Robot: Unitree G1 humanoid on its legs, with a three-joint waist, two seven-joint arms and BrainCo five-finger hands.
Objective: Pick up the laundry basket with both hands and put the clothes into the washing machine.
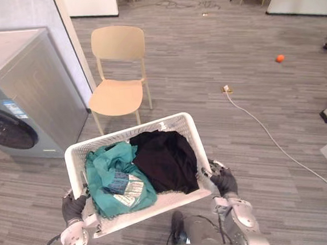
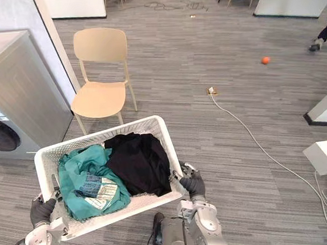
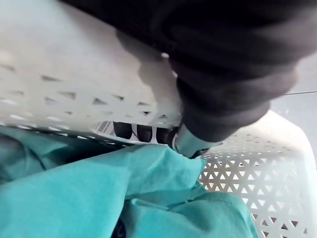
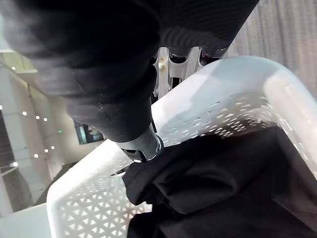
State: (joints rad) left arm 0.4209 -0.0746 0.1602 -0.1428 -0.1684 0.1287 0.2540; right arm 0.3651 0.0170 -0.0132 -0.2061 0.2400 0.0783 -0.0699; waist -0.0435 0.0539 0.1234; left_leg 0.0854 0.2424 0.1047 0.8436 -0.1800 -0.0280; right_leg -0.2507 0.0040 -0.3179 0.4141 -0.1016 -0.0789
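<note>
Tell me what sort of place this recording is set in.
Probably a lab or open office hall with a staged laundry corner, not a home: a washing machine stands against a partition, a lone chair beside it, and a loose cable and an orange ball lie on grey striped flooring.

Head pair: two eyes high on the robot's head, angled steeply down and forward over the laundry basket [image 1: 169, 122] to the floor, the chair [image 1: 118, 95] and the washing machine [image 1: 29, 88] at left
Shared ground: both eyes frame one scene, the right eye's reaching slightly further right
Left wrist: tight against the basket wall at the left hand [image 1: 73, 208], facing in over the teal garment [image 3: 99, 188]
Right wrist: equally close at the right hand [image 1: 224, 181], facing across the rim onto the black garment [image 4: 223, 188]
Overlap: basket and clothes appear in all four views
</note>
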